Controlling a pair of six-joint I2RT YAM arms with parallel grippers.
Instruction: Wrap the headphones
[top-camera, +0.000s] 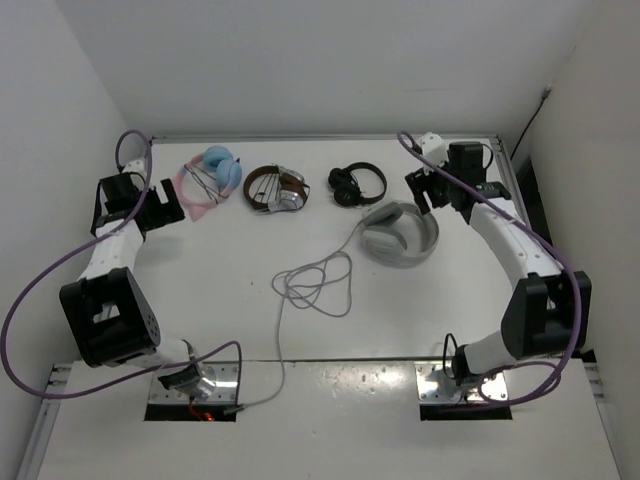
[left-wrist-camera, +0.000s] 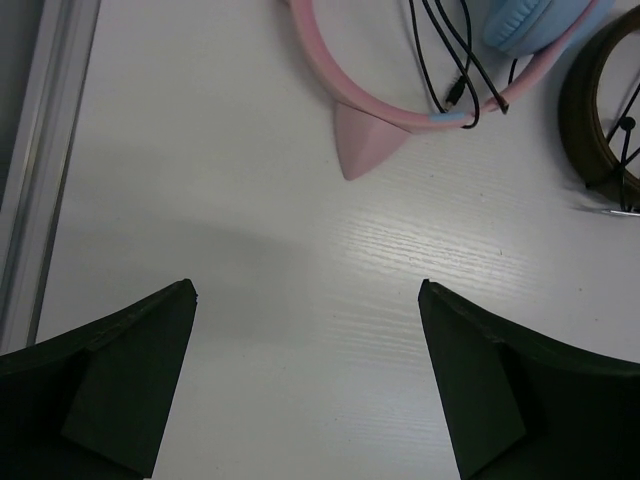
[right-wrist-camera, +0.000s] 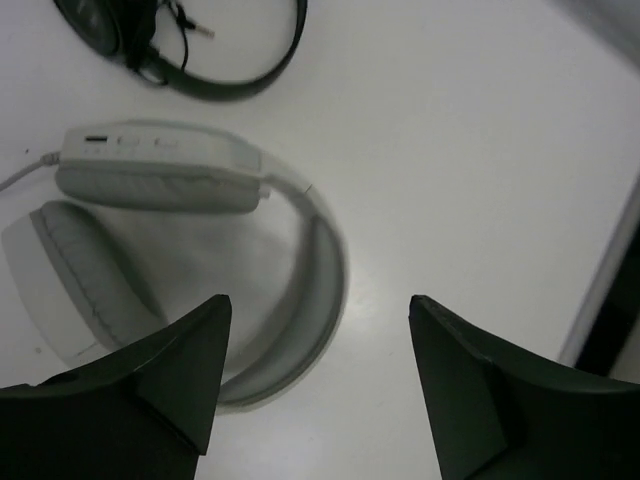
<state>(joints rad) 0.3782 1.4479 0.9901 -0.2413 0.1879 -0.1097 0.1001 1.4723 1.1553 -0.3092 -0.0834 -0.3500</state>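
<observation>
The large white headphones (top-camera: 398, 236) lie flat on the table right of centre, earcups folded in. Their thin grey cable (top-camera: 316, 281) runs left in loose loops, then down toward the table's front edge. My right gripper (top-camera: 426, 192) hovers just behind and right of them, open and empty. In the right wrist view (right-wrist-camera: 320, 302) the wide headband (right-wrist-camera: 318, 290) curves under the left finger and the earcups (right-wrist-camera: 155, 180) lie to the left. My left gripper (top-camera: 176, 212) is open and empty at the far left, over bare table in the left wrist view (left-wrist-camera: 308, 292).
A pink-and-blue pair (top-camera: 210, 178), a brown-and-silver pair (top-camera: 276, 188) and a small black pair (top-camera: 356, 184) lie in a row at the back. The pink headband (left-wrist-camera: 400, 112) is just ahead of my left gripper. The black pair (right-wrist-camera: 200, 50) is beyond the white one.
</observation>
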